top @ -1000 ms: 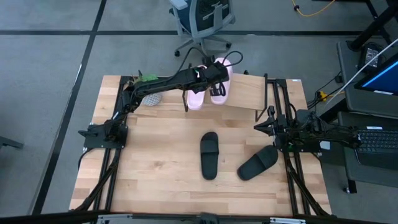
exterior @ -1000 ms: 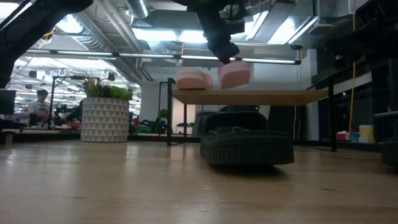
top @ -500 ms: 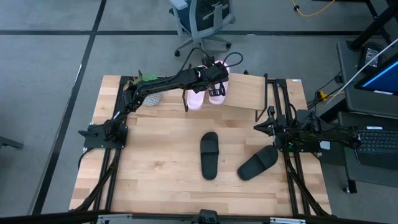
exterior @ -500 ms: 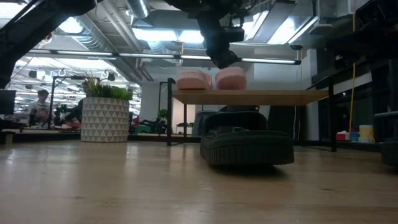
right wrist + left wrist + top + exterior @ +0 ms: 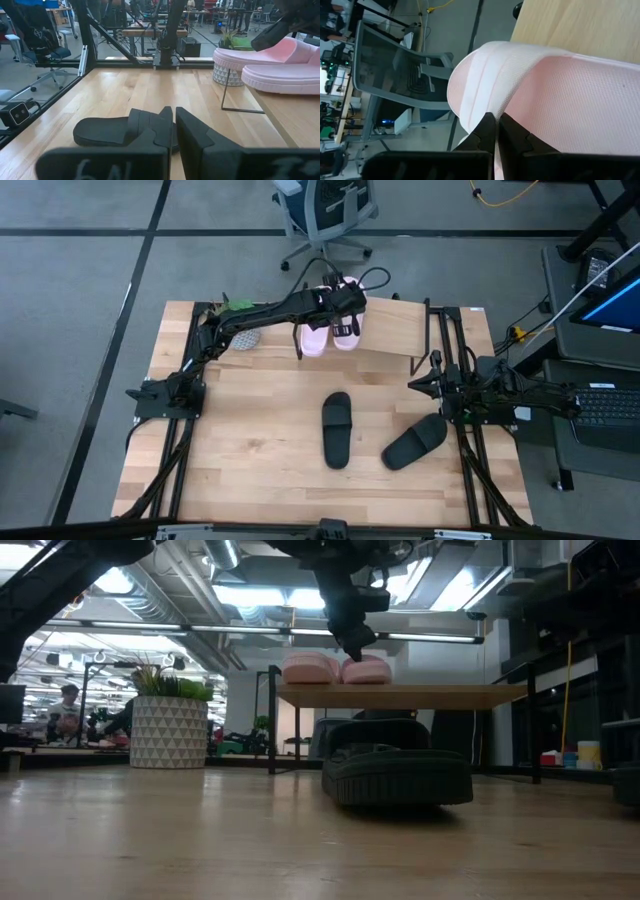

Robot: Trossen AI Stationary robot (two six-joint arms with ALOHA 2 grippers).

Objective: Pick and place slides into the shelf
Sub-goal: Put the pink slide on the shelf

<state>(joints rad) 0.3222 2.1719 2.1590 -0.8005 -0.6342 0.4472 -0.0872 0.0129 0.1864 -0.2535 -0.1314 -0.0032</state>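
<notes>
Two light pink slides lie side by side on the shelf's plank top (image 5: 398, 328). The left one (image 5: 313, 338) rests free on its sole. The right one (image 5: 347, 330) (image 5: 367, 669) has my left gripper (image 5: 345, 302) (image 5: 354, 638) shut on it. Two black slides (image 5: 337, 429) (image 5: 414, 442) lie on the table nearer the front. My right gripper (image 5: 173, 122) waits shut and level at the table's right side, touching nothing. My left gripper pinches the right pink slide by the edge of its wide strap (image 5: 481, 107) between its two fingers. It reaches in slanting down from the table's left. The slide's sole lies on the shelf's plank (image 5: 400, 696), close beside the other pink slide.
A white patterned plant pot (image 5: 168, 730) stands at the table's far left, beside the shelf. The shelf's thin black legs (image 5: 300, 345) stand on the table. An office chair (image 5: 325, 210) is beyond the far edge. Bare wood lies at the near left (image 5: 240, 450).
My left gripper has come down and slightly toward the table's left with the right pink slide. The slide hung tilted above the plank; now it lies level on the shelf against the other pink slide. The gripper stays shut.
</notes>
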